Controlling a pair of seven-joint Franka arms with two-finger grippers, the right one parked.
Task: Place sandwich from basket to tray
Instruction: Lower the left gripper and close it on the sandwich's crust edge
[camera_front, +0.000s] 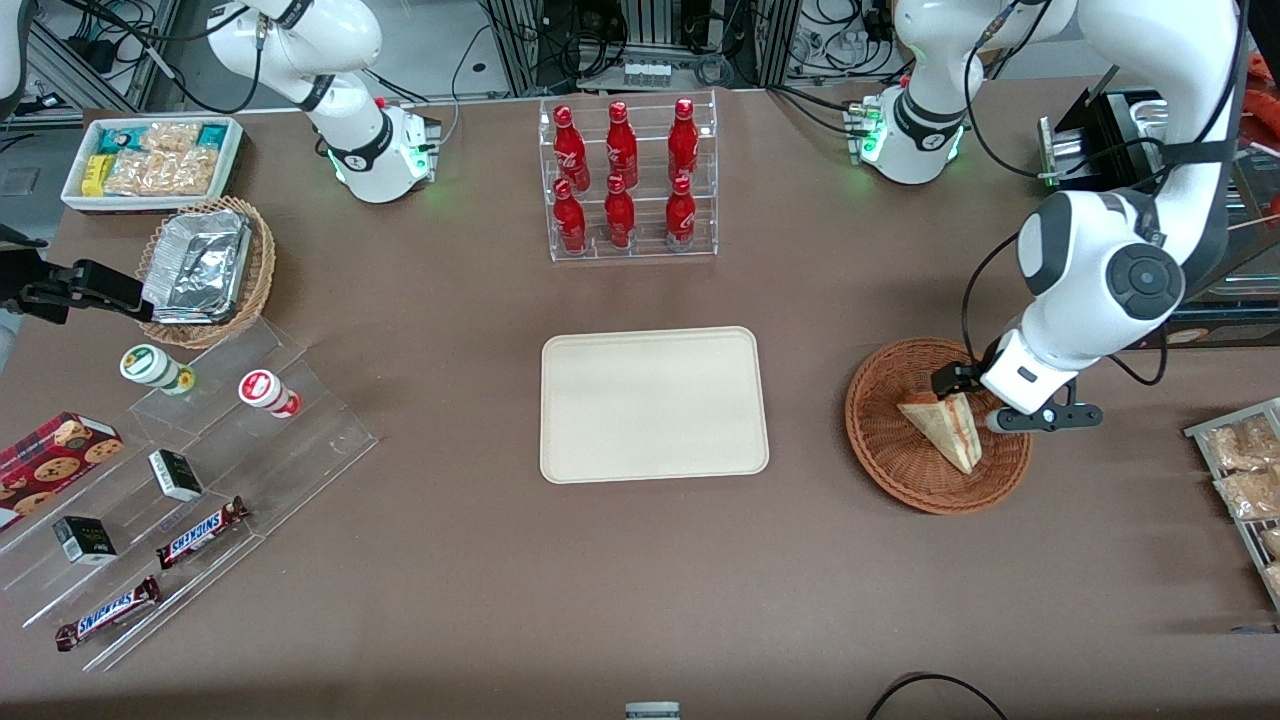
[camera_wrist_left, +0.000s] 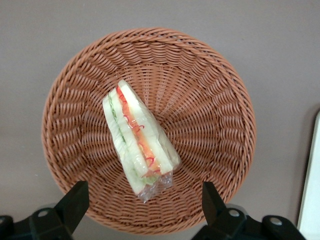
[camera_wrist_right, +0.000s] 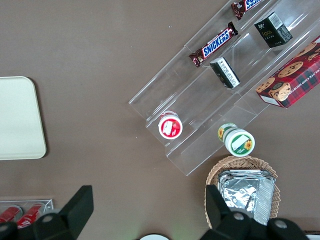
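While the small triangular sandwich wedge of pale bread with red, orange and green filling (camera_front: 945, 428) lies wrapped in clear film inside the round reddish-brown woven wicker basket (camera_front: 885, 440), no part of the transfer shows as done. The sandwich rests on the basket floor, near the centre, cut edge up.

Tool (camera_wrist_left: 142, 202): the left arm's two-finger tool hangs above the basket, roughly over its middle. Jaws spread wide, one black finger (camera_wrist_left: 75, 200) on each side of the wedge's wrapped end, neither touching it. Nothing held.

Flat cream-beige rectangular plastic tray (camera_front: 655, 404): sits on the brown worktop (camera_front: 640, 580) well apart from the basket, toward the parked arm's end. Nothing on it.

Judgement: task at the approach stage. Left to do:
- lower the tool into the basket and close on the wedge
- lift it clear of the basket rim
- carry it sideways from the basket to the tray
- set it down and let go

Note: film wrap looks slippery; the grip may slide.
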